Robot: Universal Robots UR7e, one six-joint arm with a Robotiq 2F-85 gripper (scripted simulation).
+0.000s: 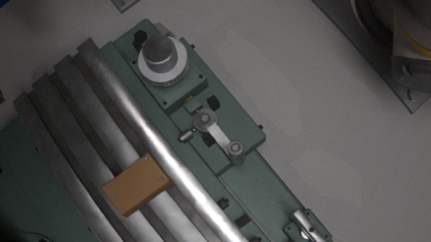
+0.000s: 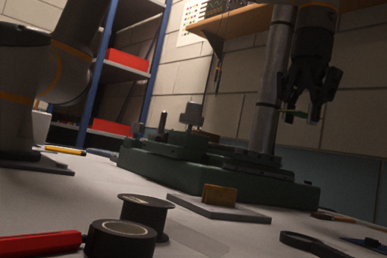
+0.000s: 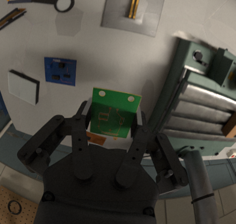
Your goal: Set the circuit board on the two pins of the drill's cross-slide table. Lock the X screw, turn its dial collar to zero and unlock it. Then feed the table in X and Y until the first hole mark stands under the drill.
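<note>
The green circuit board (image 3: 115,114) sits clamped between the fingers of my closed gripper (image 3: 112,117). It has two holes along its far edge and copper traces on its face. In the second side camera the board (image 2: 297,113) shows edge-on in the gripper (image 2: 303,113), held high in the air to the right of the drill's column (image 2: 271,79). The cross-slide table (image 3: 200,111) lies below and to the right in the wrist camera. The dial collar with its knob (image 1: 162,60) and the crank handle (image 1: 219,135) sit on the green base. I cannot make out the two pins.
The drill's green base (image 2: 209,169) stands on the bench. An orange block (image 1: 137,185) lies on the table slots. A grey plate with a yellow block (image 2: 220,202), tape rolls (image 2: 121,236), a magnifier (image 3: 64,0) and a blue board (image 3: 60,70) lie around.
</note>
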